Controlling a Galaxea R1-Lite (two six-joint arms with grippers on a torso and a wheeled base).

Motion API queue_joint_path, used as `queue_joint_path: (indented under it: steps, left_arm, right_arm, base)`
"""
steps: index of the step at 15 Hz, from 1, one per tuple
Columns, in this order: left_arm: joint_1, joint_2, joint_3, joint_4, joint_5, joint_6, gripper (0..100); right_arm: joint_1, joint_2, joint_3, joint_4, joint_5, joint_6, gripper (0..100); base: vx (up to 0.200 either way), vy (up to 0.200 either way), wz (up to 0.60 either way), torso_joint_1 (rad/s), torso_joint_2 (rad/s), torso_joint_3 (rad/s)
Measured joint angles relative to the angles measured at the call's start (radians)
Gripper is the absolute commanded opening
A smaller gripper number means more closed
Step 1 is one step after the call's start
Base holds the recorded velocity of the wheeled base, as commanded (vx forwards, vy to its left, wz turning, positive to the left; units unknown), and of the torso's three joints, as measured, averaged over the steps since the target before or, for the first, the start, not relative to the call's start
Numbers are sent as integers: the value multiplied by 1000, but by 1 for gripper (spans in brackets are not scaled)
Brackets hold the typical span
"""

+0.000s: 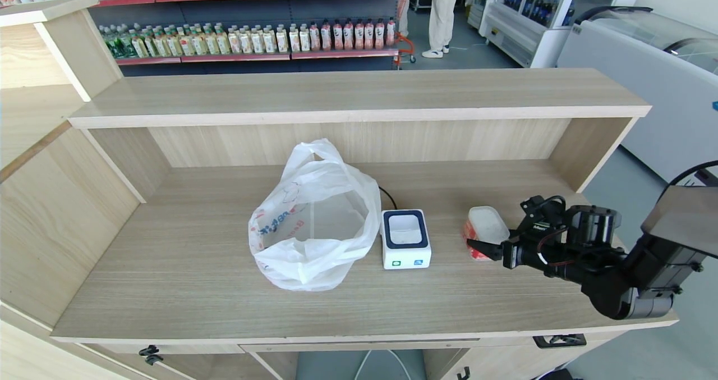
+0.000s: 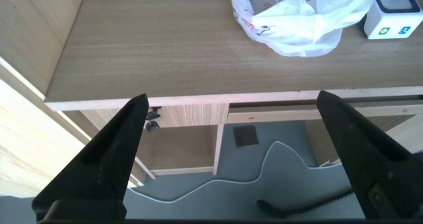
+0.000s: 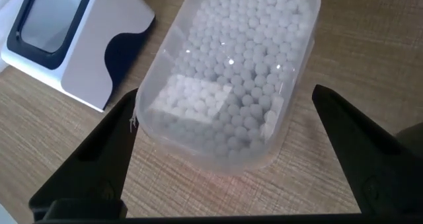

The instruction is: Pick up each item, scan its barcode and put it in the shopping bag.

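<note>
Between the wide-spread fingers of the right gripper (image 3: 225,98), on the counter (image 1: 196,290), a clear tub (image 3: 231,78) packed with white cotton buds, not clamped; just beyond the fingertips a white scanner (image 1: 405,238), then a slack shopping bag (image 1: 314,217), mouth open; left gripper (image 2: 232,102) equally wide, holding nothing.

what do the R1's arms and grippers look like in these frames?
Right arm: black, with chunky cylindrical joints, a grey metal link higher up, thin wires looped at the wrist and small white lettering there. Right gripper and left gripper: each has two flat matte-black wedge fingers tapering toward the tips.
</note>
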Motion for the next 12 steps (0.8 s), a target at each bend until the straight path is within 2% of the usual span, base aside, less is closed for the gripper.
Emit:
queue_joint_path:
  steps: [7, 9, 10, 12]
  left_arm:
    - [0, 0, 0, 0, 0, 0, 100]
    - [0, 0, 0, 0, 0, 0, 100]
    - [0, 0, 0, 1, 0, 0, 100]
    - [0, 0, 0, 1, 0, 0, 100]
  right_arm:
    - [11, 75, -67, -50, 20, 1, 100]
    - [14, 82, -70, -50, 56, 2, 100]
    - [15, 84, -73, -51, 63, 2, 0]
    - [15, 87, -79, -51, 67, 3, 0]
  base:
    - [0, 0, 0, 0, 0, 0]
    - [0, 0, 0, 0, 0, 0]
    - [0, 0, 0, 0, 0, 0]
    - [0, 0, 0, 0, 0, 0]
